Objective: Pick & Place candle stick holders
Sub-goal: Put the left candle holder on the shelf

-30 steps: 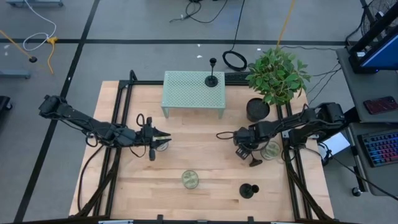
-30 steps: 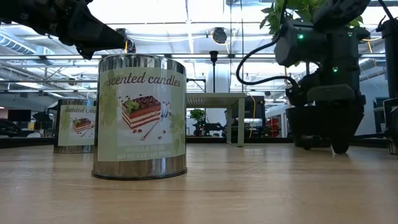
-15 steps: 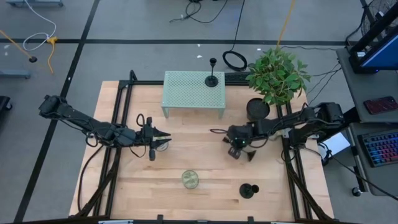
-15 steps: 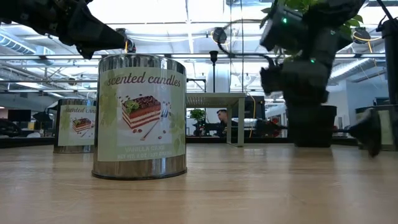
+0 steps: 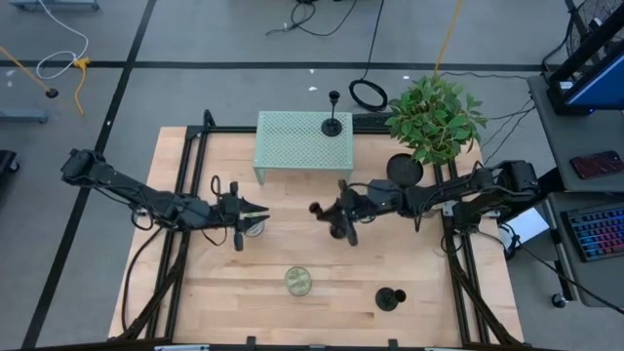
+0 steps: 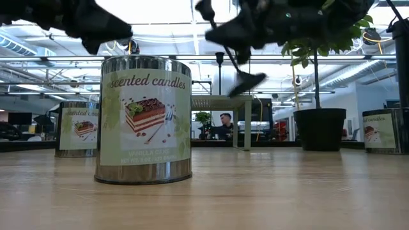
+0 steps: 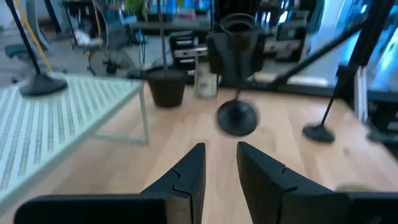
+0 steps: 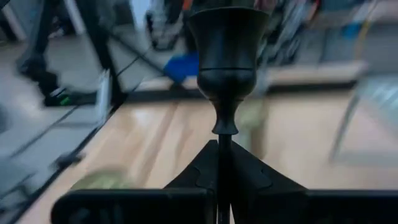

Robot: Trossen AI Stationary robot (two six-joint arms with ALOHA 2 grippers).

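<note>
One black candle stick holder (image 5: 327, 220) hangs in the air over the table's middle, with my right gripper (image 5: 339, 216) shut on it. Its cup (image 8: 227, 43) shows just beyond the fingers. A second holder (image 5: 332, 125) stands by its base on the green mesh stand (image 5: 292, 146). A third (image 5: 390, 298) stands on the table at the near right. My left gripper (image 7: 221, 165) hovers open at the table's left, nothing between its fingers, facing the carried holder (image 7: 236, 117). My right gripper pinches the holder's thin stem (image 8: 224, 132) just below the cup between its two shut fingers. The fingers come about level from the table's right and lie across the stem. The holder is lifted clear and tilted, cup up and leftward, round base (image 6: 248, 82) hanging lower.
A scented-candle tin (image 5: 298, 281) stands at the near middle, another (image 5: 255, 228) under my left gripper, a third (image 6: 383, 131) at the right. The black plant pot (image 5: 405, 171) with its plant (image 5: 434, 117) is at the far right. Bare wood lies between stand and tins.
My right gripper has risen from the table at the right and travelled toward the table's middle with the candle stick holder. The holder is now lifted clear of the wood and tilted.
</note>
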